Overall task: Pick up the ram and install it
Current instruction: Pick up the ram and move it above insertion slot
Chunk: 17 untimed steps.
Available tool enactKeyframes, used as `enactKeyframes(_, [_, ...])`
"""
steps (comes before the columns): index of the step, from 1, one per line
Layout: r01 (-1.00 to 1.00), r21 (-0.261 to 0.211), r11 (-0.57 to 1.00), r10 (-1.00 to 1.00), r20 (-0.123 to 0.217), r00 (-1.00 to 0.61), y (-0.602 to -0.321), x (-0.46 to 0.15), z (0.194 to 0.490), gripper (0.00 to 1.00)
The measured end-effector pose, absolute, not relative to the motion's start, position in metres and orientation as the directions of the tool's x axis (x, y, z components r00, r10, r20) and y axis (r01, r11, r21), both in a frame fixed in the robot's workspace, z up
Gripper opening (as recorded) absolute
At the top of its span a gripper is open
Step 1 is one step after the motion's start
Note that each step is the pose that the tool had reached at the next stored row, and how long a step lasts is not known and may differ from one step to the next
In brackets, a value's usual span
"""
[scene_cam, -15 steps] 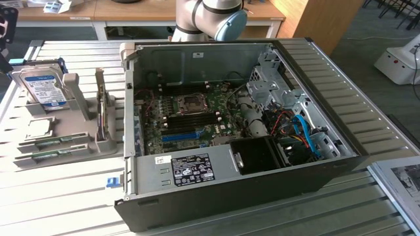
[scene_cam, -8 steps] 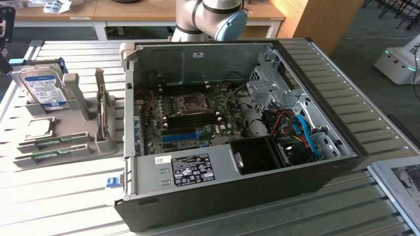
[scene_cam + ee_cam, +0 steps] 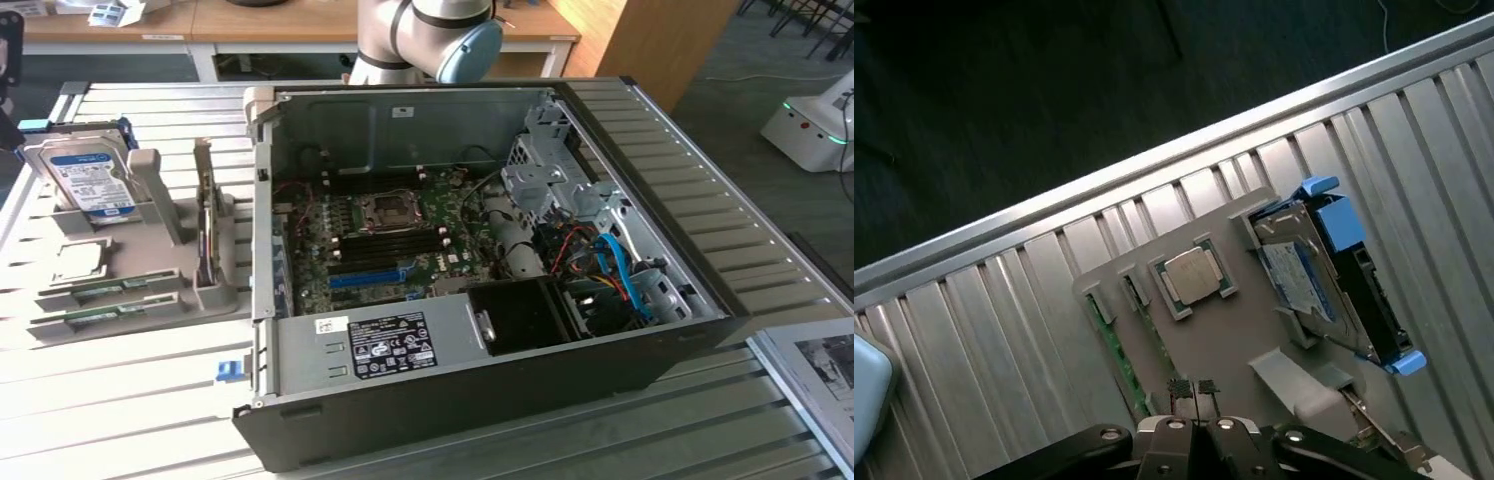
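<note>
Grey plastic tray (image 3: pixel 187 308) sits at the exterior view's left on the slatted metal surface (image 3: pixel 134 400), holding a hard drive (image 3: pixel 83 178), a processor chip (image 3: pixel 78 262) and, in the nearest slots, the ram (image 3: pixel 104 291). It has not been picked up, and its long axis runs from front to back in the view, alongside the open computer case (image 3: pixel 467 400) to the right. On my wrist view the pincer (image 3: pixel 1194 392) hangs above the tray, pressed together with nothing between its tips and near the ram (image 3: pixel 1116 352). I judge this the approach. A grasp would call for spreading the tips and squaring them across the stick's thin sides.
</note>
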<state>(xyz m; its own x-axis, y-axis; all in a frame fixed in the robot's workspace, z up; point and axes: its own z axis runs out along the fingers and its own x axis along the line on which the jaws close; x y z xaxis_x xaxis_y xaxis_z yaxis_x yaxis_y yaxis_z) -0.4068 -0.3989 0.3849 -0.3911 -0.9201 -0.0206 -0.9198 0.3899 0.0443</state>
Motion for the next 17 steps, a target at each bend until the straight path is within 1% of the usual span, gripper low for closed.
enactKeyframes(7, [-0.957, 0.044, 0.288, -0.957, -0.021, -0.289, -0.3989, -0.4068, 0.3845, 0.10])
enactKeyframes(9, [-0.973, 0.044, 0.227, -0.974, -0.021, -0.228, -0.3989, -0.4068, 0.3843, 0.10])
enactKeyframes(17, [-0.994, 0.044, 0.102, -0.994, -0.021, -0.103, -0.3989, -0.4068, 0.3837, 0.10])
